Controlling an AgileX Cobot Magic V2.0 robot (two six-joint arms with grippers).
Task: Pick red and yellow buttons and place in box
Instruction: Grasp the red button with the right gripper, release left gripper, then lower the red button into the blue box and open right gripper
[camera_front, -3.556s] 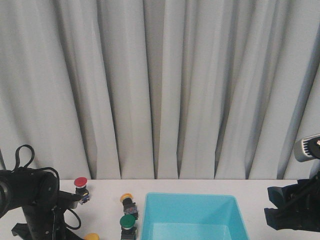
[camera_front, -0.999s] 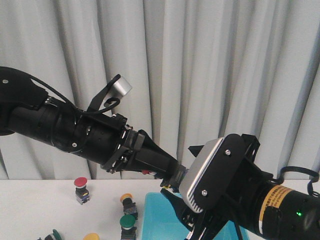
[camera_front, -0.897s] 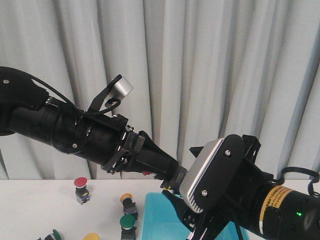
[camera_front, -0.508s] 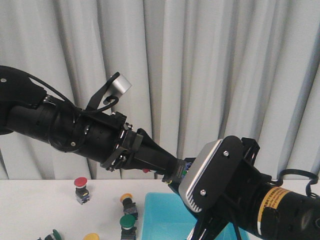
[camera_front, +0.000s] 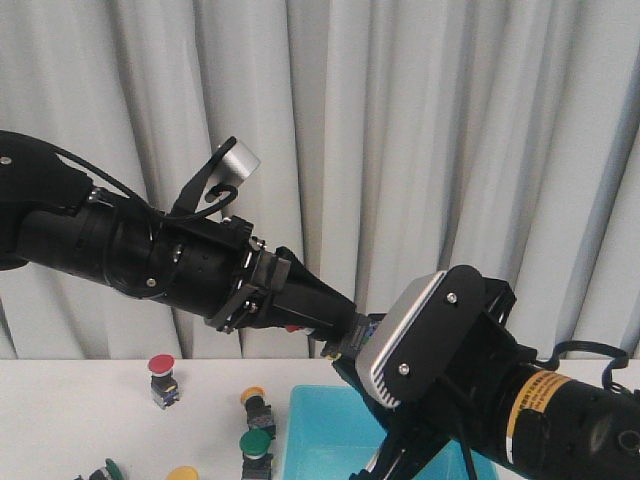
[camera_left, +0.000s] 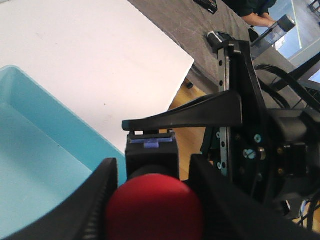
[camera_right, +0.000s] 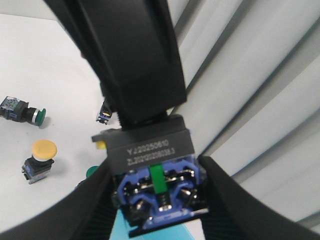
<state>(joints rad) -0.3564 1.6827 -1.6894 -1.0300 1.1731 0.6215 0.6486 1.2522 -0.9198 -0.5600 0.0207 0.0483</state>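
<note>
A red button (camera_left: 154, 207) is held up in the air betw. both grippers, above the box (camera_front: 330, 435). The left gripper (camera_left: 152, 200) is pinched on its cap end, fingers (camera_left: 95, 205) pressed vs. the black body. The right gripper (camera_right: 157, 192) is clamped on its blue base end, pads either side. On the table (camera_front: 70, 420) left of the box, a 2nd red button (camera_front: 161, 377), yellow buttons (camera_front: 256, 402) and a green button (camera_front: 255, 447) are seen.

Since 3.6 s ago we note the left arm risen from table level; left gripper (camera_front: 335, 325) and right gripper (camera_front: 350, 350) now meet above the box (camera_front: 310, 425).
</note>
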